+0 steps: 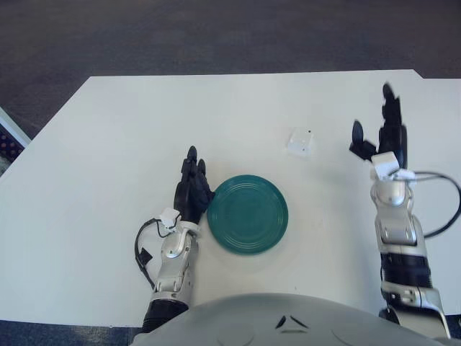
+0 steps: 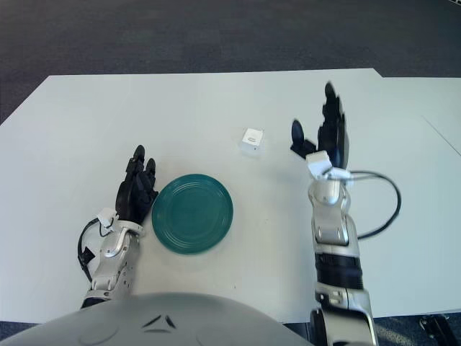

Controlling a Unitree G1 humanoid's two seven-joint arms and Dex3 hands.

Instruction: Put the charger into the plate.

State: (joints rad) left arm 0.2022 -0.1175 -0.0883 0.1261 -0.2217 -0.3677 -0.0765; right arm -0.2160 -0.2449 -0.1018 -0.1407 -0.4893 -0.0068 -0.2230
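On the white table [image 1: 108, 144]: charger [image 1: 300, 143], small white cube, lies beyond and right of the empty green plate [image 1: 247, 215], ungrasped. Right robot hand [image 1: 380, 137] is raised right of it, fingers spread, empty. Left robot hand [image 1: 191, 191], relaxed, shows beside plate's left rim. Grasp and placement remain.

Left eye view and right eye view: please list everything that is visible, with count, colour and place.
charger: one, white, on the table beyond the plate and to its right, apart from it.
plate: one, teal green, near the table's front edge, nothing in it.
table: one, white, filling most of the view.
floor: dark grey, beyond the table.
left robot hand: one, black, just left of the plate.
right robot hand: one, black, raised to the right of the charger, fingers spread, holding nothing.
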